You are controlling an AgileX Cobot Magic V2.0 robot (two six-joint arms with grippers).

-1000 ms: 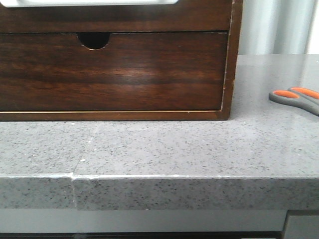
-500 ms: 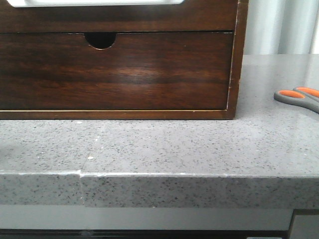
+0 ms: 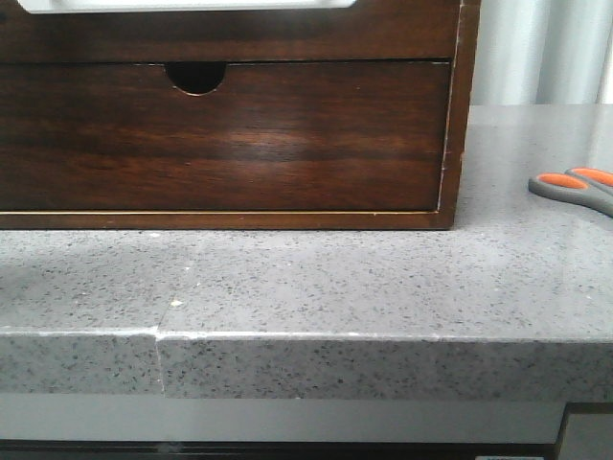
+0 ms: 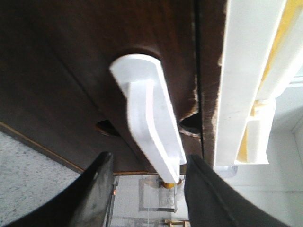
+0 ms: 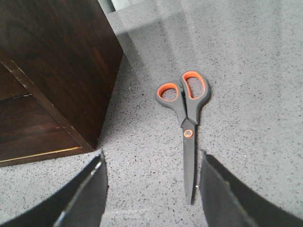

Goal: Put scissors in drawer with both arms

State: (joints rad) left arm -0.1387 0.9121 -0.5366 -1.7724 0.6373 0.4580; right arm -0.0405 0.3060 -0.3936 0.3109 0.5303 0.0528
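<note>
- Scissors [image 5: 185, 120]: I see them lying flat and closed on the grey speckled counter [image 3: 316, 278], to the right of the wooden unit [image 3: 458, 115] and clear of it. In my right wrist view the long axis runs straight away from the camera, blade tips nearest the fingers, grey handles with orange-lined loops at the far end. In my front view only the handle end shows, at the right edge.
- Right gripper [image 5: 151, 189]: I have it above the counter, fingers spread wide, holding nothing. The blade tips lie between the two fingers, nearer one of them; I cannot tell its height over them.
- Drawer [image 3: 230, 34]: upper front of the unit, dark glossy wood, with a white handle [image 4: 149, 116] across its middle. I cannot see inside, so contents are unknown, nor can I tell whether it is pulled out at all.
- Left gripper [image 4: 147, 182]: I have its dark fingers parted on either side of the white handle's end. I cannot confirm contact.
- Lower drawer front [image 3: 225, 139]: shut flush, with a half-round finger notch [image 3: 196, 77] at its top edge.
- Obstructions: the unit's right side panel stands between the scissors and the drawer fronts.
</note>
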